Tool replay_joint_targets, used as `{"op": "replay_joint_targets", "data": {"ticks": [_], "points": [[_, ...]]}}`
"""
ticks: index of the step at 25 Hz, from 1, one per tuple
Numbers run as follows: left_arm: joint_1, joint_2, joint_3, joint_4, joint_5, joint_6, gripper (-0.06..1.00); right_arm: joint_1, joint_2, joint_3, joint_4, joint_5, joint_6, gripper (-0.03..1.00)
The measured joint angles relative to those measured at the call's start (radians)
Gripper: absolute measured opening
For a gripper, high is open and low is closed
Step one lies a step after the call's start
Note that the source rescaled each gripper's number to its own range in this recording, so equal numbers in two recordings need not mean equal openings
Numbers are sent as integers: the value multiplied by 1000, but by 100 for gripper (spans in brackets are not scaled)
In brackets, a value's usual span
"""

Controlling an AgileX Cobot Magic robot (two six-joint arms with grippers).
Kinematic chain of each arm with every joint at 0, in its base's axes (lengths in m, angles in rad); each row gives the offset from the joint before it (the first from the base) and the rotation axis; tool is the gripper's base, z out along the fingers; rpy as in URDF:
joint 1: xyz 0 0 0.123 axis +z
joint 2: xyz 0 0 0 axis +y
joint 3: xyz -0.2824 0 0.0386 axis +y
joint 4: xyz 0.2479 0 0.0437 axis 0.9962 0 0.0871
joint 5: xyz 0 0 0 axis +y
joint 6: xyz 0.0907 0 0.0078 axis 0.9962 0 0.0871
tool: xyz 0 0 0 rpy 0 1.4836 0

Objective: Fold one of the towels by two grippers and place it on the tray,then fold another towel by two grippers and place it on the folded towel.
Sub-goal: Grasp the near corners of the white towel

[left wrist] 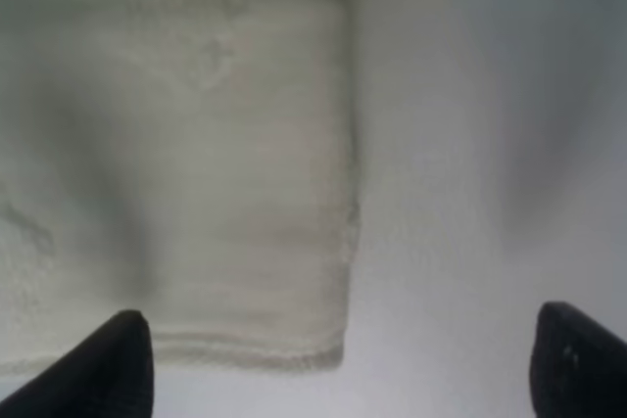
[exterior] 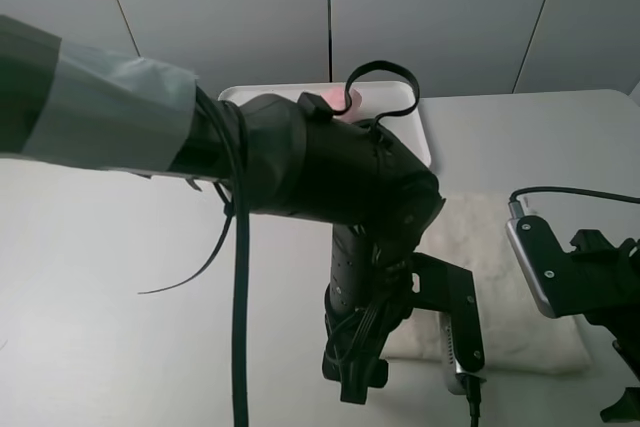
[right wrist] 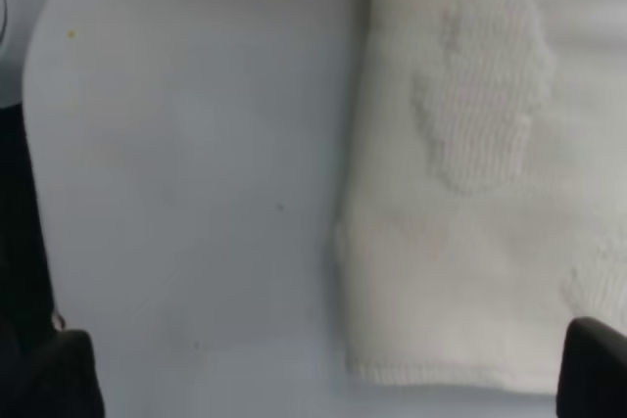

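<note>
Item: white towel (exterior: 478,227), flat on tabletop (exterior: 100,277), just before tray (exterior: 422,132) | left end effector (left wrist: 348,364) spread over one corner | right end effector (right wrist: 325,371) spread over another corner | step: pre-grasp for fold | next: descend, pinch both corners evenly.

Cream cloth towel on a matt white table, beneath a matt black arm

The towel (left wrist: 196,163) is soft cloth with a fine ribbed weave, fuzzy raised patches and a stitched hem, dull rather than shiny. The table (exterior: 100,277) is smooth, pale and matt. The arm casing (exterior: 340,172) looks like matt black plastic, and a grey sleeve (exterior: 110,107) with a slight sheen wraps its upper part. The cable (exterior: 238,327) is smooth and black. The camera housing (exterior: 452,352) looks like silvery metal – the tray (exterior: 425,137) smooth white plastic
</note>
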Motion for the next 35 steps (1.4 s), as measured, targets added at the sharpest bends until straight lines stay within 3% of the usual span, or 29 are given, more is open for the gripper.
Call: {"op": "replay_joint_targets", "data": {"ticks": [11, 21, 35], "points": [[-12, 36, 0, 4, -12, 0, 99, 0, 0, 0, 45, -3, -59, 100], [-12, 39, 0, 6, -12, -1, 99, 0, 78, 57, 44, -100, -82, 100], [-12, 39, 0, 6, -12, -1, 99, 0, 218, 57, -55, -180, -23, 100]]}}
